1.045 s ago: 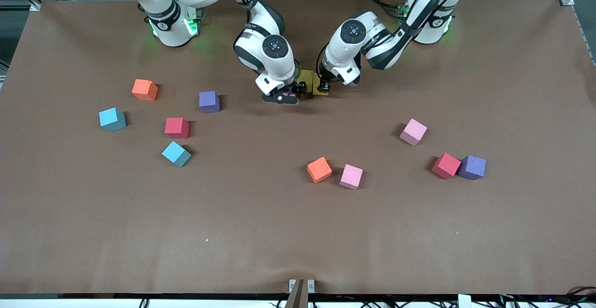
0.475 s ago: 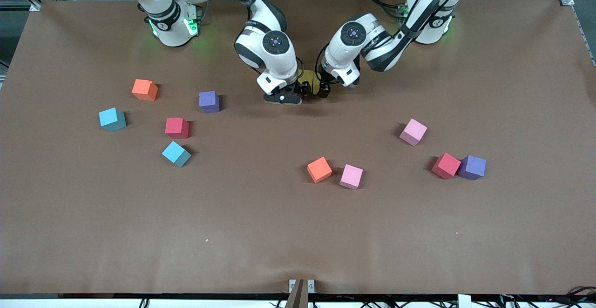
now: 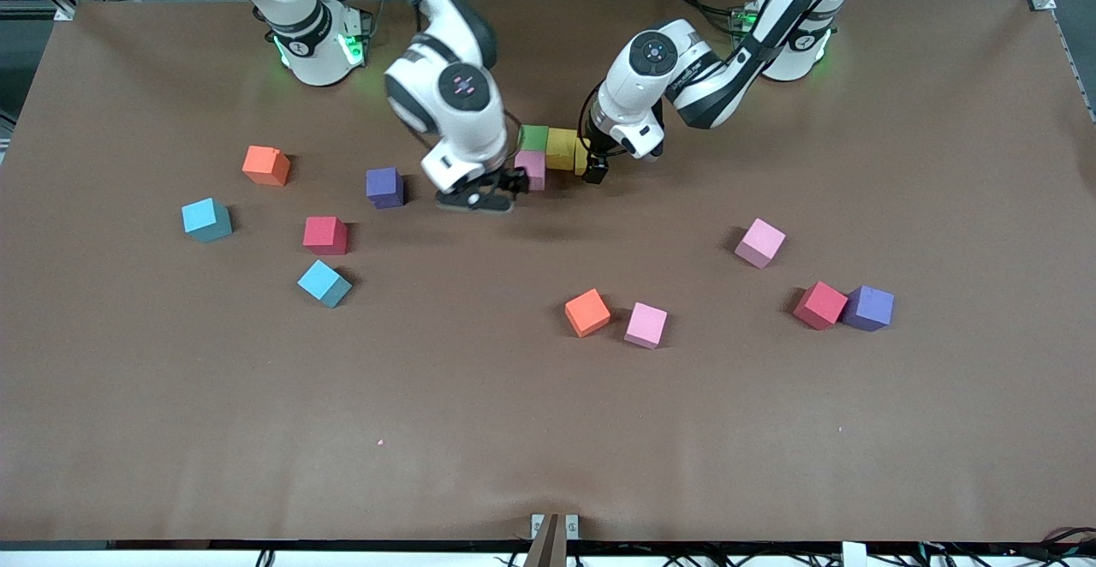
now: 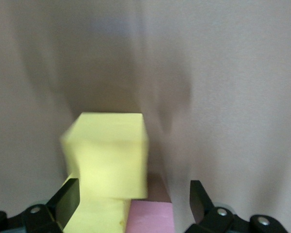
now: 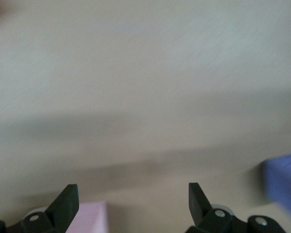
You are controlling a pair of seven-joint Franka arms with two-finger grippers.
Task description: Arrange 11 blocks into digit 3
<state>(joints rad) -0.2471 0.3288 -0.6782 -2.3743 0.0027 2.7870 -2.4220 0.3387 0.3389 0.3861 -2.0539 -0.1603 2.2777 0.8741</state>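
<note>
Since the earlier frame the right gripper (image 3: 476, 199) has shifted toward the purple block (image 3: 384, 187), uncovering green (image 3: 533, 137), yellow (image 3: 561, 148) and pink (image 3: 531, 168) blocks touching. Both grippers open, empty; left gripper (image 3: 597, 171) beside the yellow.

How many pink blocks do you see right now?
3: one in the started cluster below the green block, one beside an orange block, one toward the left arm's end. The arms may hide more.
</note>
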